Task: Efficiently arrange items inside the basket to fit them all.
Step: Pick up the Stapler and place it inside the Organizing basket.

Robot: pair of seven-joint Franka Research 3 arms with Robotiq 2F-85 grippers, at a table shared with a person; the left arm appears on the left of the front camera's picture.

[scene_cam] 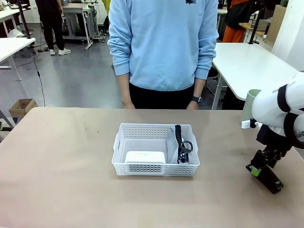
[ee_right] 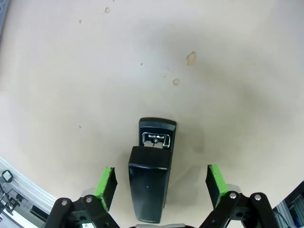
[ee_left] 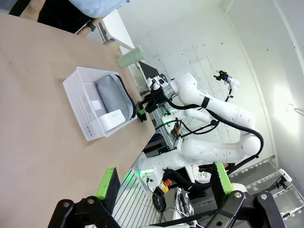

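Note:
The white perforated basket point(scene_cam: 122, 142) sits mid-table. Inside it, a small white box point(scene_cam: 145, 156) lies at the front and the grey pouch point(scene_cam: 172, 142) stands on edge along the right wall, its black strap point(scene_cam: 179, 135) on top. The black stapler point(scene_cam: 271, 181) lies on the table at the right. My right gripper point(scene_cam: 257, 169) hangs open just over it; the stapler point(ee_right: 149, 166) lies between the green pads point(ee_right: 107, 183), which do not touch it. The pale green cup point(scene_cam: 250, 105) stands behind the right arm. My left gripper point(ee_left: 164, 183) is open and holds nothing, far from the basket point(ee_left: 80, 111).
A person in a light blue sweatshirt point(scene_cam: 161, 42) stands at the table's far edge with hands point(scene_cam: 127, 105) hanging down. The brown tabletop point(scene_cam: 57, 161) has wide free room left of and in front of the basket. The stapler lies close to the table's right edge.

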